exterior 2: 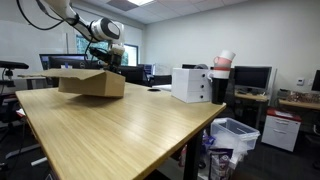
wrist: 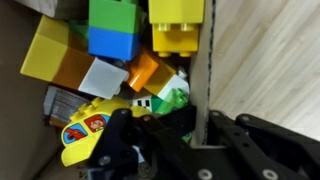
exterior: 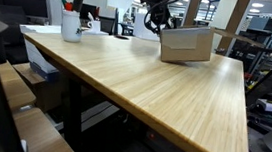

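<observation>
An open cardboard box (exterior: 186,46) stands at the far end of the wooden table (exterior: 145,87); it shows in both exterior views (exterior 2: 92,84). My gripper (exterior: 161,26) reaches down onto the box's rim from above (exterior 2: 100,62). In the wrist view the gripper (wrist: 200,135) is shut on the box's thin side wall (wrist: 202,70), one finger inside and one outside. Inside the box lie toy blocks: a green one (wrist: 113,15) on a blue one (wrist: 112,42), a yellow brick (wrist: 178,25), an orange piece (wrist: 150,70) and a yellow toy with a sticker (wrist: 85,128).
A white mug with pens (exterior: 72,25) stands at the table's far corner. A white box (exterior 2: 190,84) and stacked cups (exterior 2: 222,68) sit near the opposite edge. Monitors, desks and a bin (exterior 2: 235,135) surround the table.
</observation>
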Controlling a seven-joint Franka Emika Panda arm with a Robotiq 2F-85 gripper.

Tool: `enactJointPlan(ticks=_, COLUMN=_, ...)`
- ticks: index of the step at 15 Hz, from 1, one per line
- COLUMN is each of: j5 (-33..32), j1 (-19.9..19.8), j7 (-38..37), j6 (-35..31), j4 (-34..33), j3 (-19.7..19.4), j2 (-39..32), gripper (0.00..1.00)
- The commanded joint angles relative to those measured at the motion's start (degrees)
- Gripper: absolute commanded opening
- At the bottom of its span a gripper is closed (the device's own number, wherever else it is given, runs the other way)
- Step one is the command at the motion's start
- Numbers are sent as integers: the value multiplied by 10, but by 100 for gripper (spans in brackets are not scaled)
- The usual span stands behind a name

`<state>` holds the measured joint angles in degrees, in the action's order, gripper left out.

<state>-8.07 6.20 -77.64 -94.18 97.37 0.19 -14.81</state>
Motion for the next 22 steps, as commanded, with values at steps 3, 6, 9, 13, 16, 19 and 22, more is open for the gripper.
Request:
enactJointPlan(ticks=3, j5=-27, j1=19, j7=-51, j6=137, j4=-87, j3=-3, j2=-72, gripper=1)
enactJointPlan(ticks=6, j5=-25, j1=23, j7=-51, j6=181, j4=-130, j3=-6, j2=-108, gripper=1)
enactJointPlan(ticks=9, j5=-24, j1=26, j7=-43, j6=220, j4=-175, j3=-9, j2=-142, gripper=1)
enactJointPlan(ticks=13, j5=-27, j1=36, j7=-37, j6=279, j4=-254, j3=-14, j2=-205, gripper=1)
enactJointPlan(ticks=16, j5=-28, j1=42, j7=-34, j6=323, j4=-314, j3=-22, j2=-253, gripper=1)
enactJointPlan(ticks=19, j5=-26, j1=47, j7=-33, j6=362, j4=-369, j3=-29, j2=-295, gripper=1)
enactJointPlan(ticks=22, j5=-27, j1=47, j7=-26, j6=375, j4=-392, j3=-33, j2=-312, gripper=1)
